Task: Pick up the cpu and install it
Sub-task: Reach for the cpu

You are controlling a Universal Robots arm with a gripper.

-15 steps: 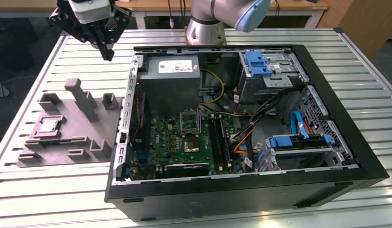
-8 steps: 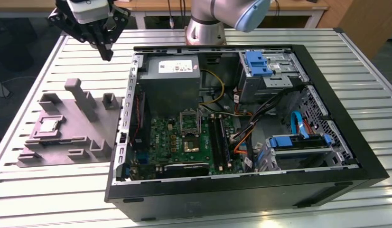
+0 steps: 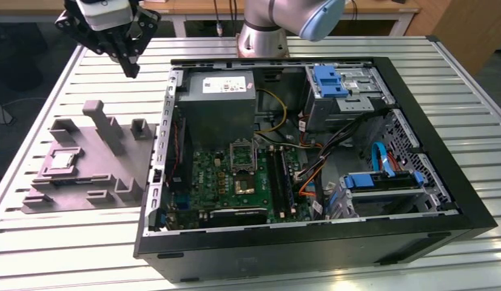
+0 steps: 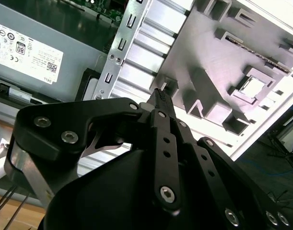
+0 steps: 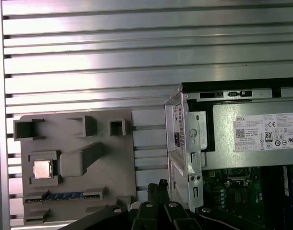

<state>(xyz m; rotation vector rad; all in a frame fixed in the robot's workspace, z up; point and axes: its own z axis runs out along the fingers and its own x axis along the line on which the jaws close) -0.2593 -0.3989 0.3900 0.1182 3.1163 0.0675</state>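
Observation:
The cpu (image 3: pixel 61 160) is a small silver square lying in a recess of the grey plastic fixture (image 3: pixel 113 173), at the exterior view's left, outside the computer case. My gripper (image 3: pixel 132 71) hangs high above the table behind the fixture, beside the case's back corner, shut with nothing between its fingers. In both wrist views the cpu (image 5: pixel 42 169) (image 4: pixel 252 86) lies well away from the black fingertips (image 5: pixel 158 185) (image 4: pixel 159 94). The silver-framed motherboard socket (image 3: pixel 241 154) sits inside the open case.
The open black computer case (image 3: pixel 444 182) takes up the middle and right of the slatted metal table (image 3: pixel 64 242). It holds a grey power supply (image 3: pixel 222 103), cables and blue-tabbed drive bays (image 3: pixel 332 82). Upright blocks (image 3: pixel 100 124) rise from the fixture.

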